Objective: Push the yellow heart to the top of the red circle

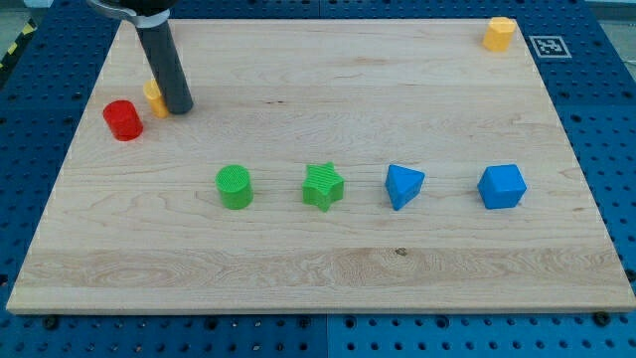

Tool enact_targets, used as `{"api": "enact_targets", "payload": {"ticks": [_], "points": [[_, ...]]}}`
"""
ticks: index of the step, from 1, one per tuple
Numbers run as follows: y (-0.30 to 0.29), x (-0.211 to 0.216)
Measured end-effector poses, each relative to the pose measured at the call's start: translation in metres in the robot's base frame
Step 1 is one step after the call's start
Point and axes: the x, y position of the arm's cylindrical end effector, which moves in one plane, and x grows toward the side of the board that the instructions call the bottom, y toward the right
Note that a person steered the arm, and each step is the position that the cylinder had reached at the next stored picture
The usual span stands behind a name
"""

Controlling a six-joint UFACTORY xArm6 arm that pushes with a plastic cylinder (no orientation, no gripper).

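Here, yellow heart [152, 96]: light, rigid, slides easily on the counter [328, 259]; mostly hidden.
Contact: its right side, away from red circle [123, 120].
Tool: bare rod, my tip [180, 108] holds nothing, beside heart.

Pale wood board [397, 70], matt blue pegboard [606, 119]

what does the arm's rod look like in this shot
A straight, smooth, dark grey to black cylinder, with a faint sheen along its side. At the view's top it joins a wider black collar with a sliver of pale metal beside it. No cables, labels or markings show. My tip is blunt and flat, beside the yellow block, above and right of the red cylinder.
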Motion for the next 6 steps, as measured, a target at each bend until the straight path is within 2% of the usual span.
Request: {"api": "enact_targets", "payload": {"ticks": [3, 4, 6], "points": [[-0.027, -0.013], [-0.015, -0.014], [0.168, -0.024]]}}
